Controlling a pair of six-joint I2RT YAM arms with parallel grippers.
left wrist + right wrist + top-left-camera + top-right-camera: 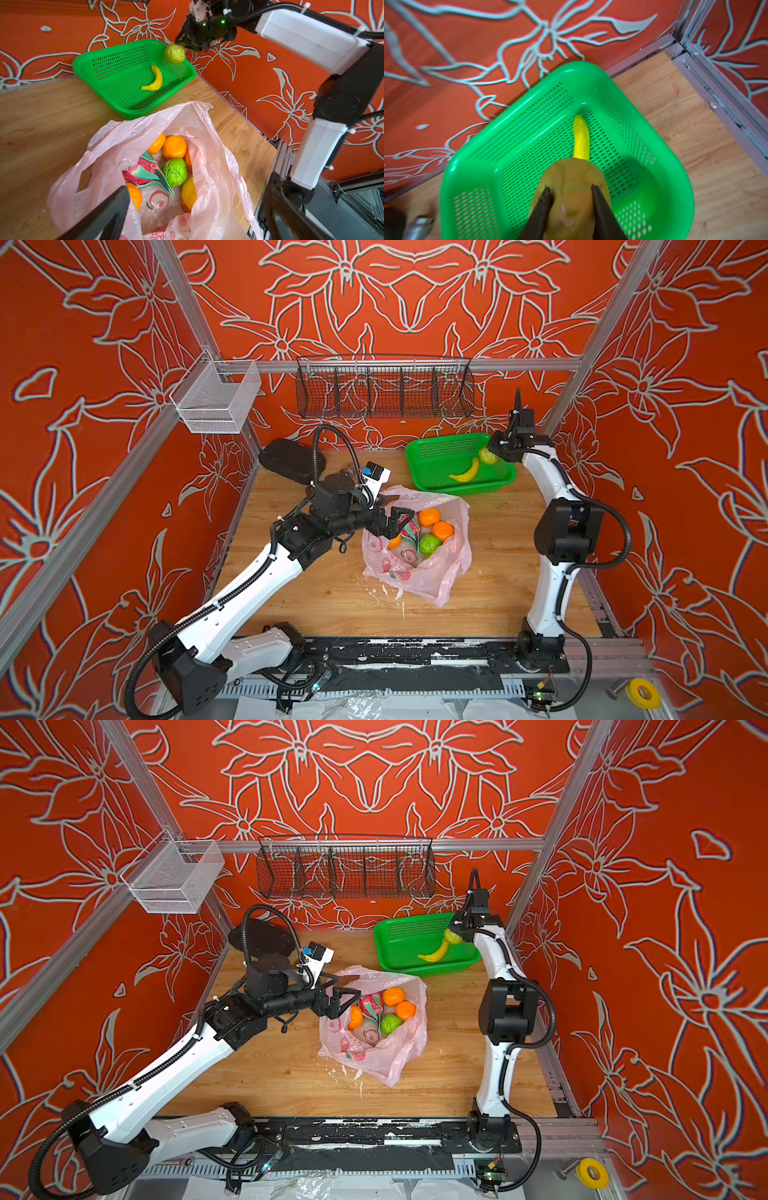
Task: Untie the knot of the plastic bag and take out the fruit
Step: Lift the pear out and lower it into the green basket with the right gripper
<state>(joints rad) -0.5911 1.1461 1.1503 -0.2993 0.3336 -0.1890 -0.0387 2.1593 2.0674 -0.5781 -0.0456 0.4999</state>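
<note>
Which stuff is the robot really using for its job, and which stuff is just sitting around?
For the job: plastic bag, oranges, green fruit, dragon fruit, yellow-green fruit in the right gripper, open left gripper, green basket, banana.
Just there: black wire rack, white mesh basket, yellow tape roll.

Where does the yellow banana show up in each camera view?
Top view: banana lying in the green basket, beyond the plastic bag.
Top view: same, in the basket.
Left wrist: on the basket floor, beyond the bag.
Right wrist: in the basket, partly hidden behind the yellow-green fruit.
Shared landmark: the green basket.
</note>
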